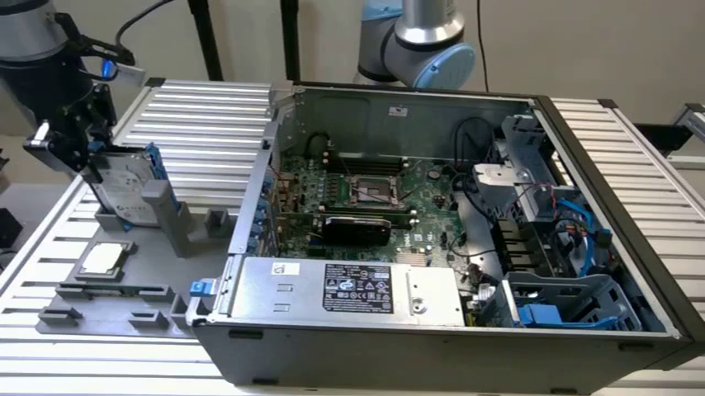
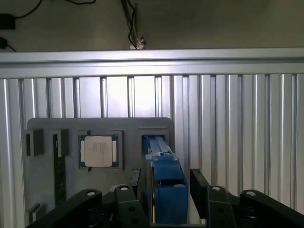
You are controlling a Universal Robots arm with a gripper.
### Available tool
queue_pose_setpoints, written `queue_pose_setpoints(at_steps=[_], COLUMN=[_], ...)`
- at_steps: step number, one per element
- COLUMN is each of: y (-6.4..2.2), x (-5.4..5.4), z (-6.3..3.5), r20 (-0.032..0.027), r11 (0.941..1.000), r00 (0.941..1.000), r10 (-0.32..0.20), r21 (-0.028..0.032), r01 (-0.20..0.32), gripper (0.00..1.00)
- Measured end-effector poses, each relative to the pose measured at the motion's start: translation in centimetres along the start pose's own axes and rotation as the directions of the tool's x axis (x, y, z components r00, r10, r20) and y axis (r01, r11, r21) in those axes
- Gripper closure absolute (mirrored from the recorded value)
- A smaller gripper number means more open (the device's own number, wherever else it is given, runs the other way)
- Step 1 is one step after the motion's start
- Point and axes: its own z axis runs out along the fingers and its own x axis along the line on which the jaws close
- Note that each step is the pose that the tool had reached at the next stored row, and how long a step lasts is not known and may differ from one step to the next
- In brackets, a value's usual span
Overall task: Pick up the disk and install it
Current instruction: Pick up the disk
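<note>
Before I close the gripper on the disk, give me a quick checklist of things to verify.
1. Disk upright in its grey holder: ok.
2. Gripper straddling the disk's blue edge: ok.
3. Gripper clamped on the disk: not ok, it is open with a gap showing.
4. Computer case open on top: ok.
5. Blue cage free to take the disk: cannot tell.

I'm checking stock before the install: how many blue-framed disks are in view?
1. The disk stands on edge in the grey fixture beside the computer case, with the open gripper straddling it. More could be hidden in the case's blue cage.
</note>
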Motion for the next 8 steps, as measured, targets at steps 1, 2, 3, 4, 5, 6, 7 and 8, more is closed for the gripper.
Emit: queue_pose_setpoints(at_steps=[1,2,3,4,5,6,7,8], y=[0.01,0.01,0.02,0.03,0.05,0.07,0.08,0.09], x=[0.00,0.00,0.00,0.00,0.00,0.00,0.00,0.00], z=[0.04,0.06,0.07,0.08,0.08,0.08,0.08,0.08], r20=[-0.0001,-0.0001,0.0000,0.0000,0.0000,0.0000,-0.0001,0.0000], r11=[1.0000,1.0000,1.0000,1.0000,1.0000,1.0000,1.0000,1.0000], r00=[1.0000,1.0000,1.0000,1.0000,1.0000,1.0000,1.0000,1.0000], r10=[0.000,0.000,0.000,-0.001,-0.001,-0.001,-0.002,-0.002], r21=[0.0010,0.0016,0.0019,0.0020,0.0021,0.0020,0.0020,0.0020], r01=[0.000,0.000,0.000,0.001,0.001,0.001,0.002,0.002], gripper=[0.00,0.00,0.00,0.00,0.00,0.00,0.00,0.00])
